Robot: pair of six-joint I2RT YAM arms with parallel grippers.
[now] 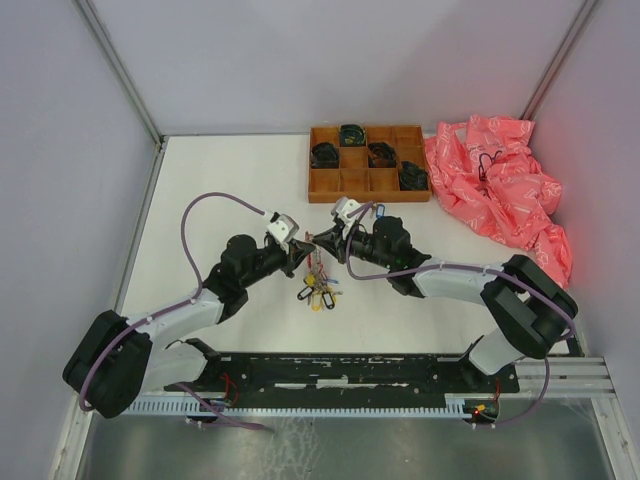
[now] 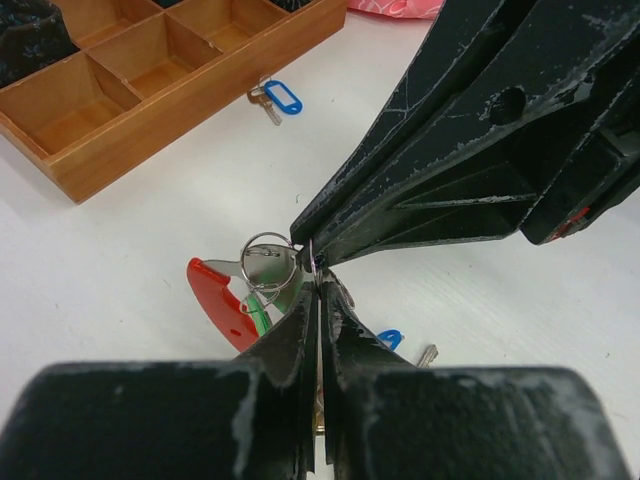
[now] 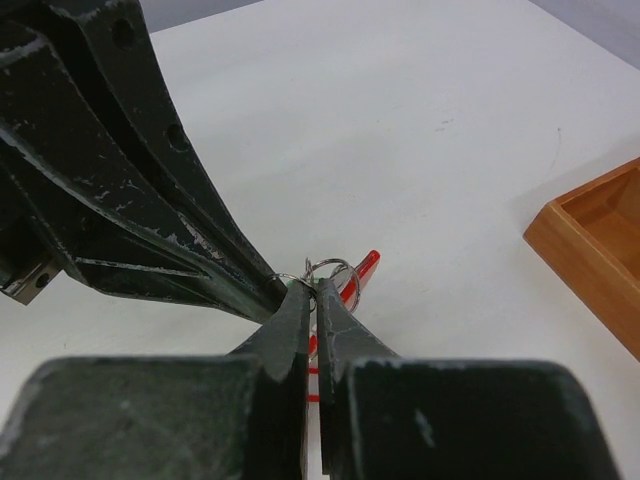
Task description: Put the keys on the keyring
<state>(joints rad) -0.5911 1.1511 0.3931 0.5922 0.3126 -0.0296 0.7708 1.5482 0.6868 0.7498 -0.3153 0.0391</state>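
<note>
My two grippers meet tip to tip above the middle of the table. The left gripper [image 1: 311, 244] [image 2: 317, 278] is shut on the keyring [image 2: 268, 258] [image 3: 336, 275], a thin silvery wire ring. The right gripper [image 1: 323, 241] [image 3: 313, 291] is closed on the same ring from the other side, its jaws a hair apart. A curved red strap [image 2: 213, 298] [image 3: 364, 271] and a green tag [image 2: 262, 309] hang from the ring. The bunch of coloured tags [image 1: 317, 292] dangles below it. A loose key with a blue tag [image 2: 281, 98] [image 1: 377, 210] lies near the tray.
A brown wooden compartment tray [image 1: 369, 196] [image 2: 150, 150] [image 3: 585, 250] holds dark coiled items [image 1: 352, 133] at the back. A crumpled pink bag [image 1: 500, 185] fills the back right. Another blue tag [image 2: 390, 338] and a key tip [image 2: 427, 352] show beneath my left fingers.
</note>
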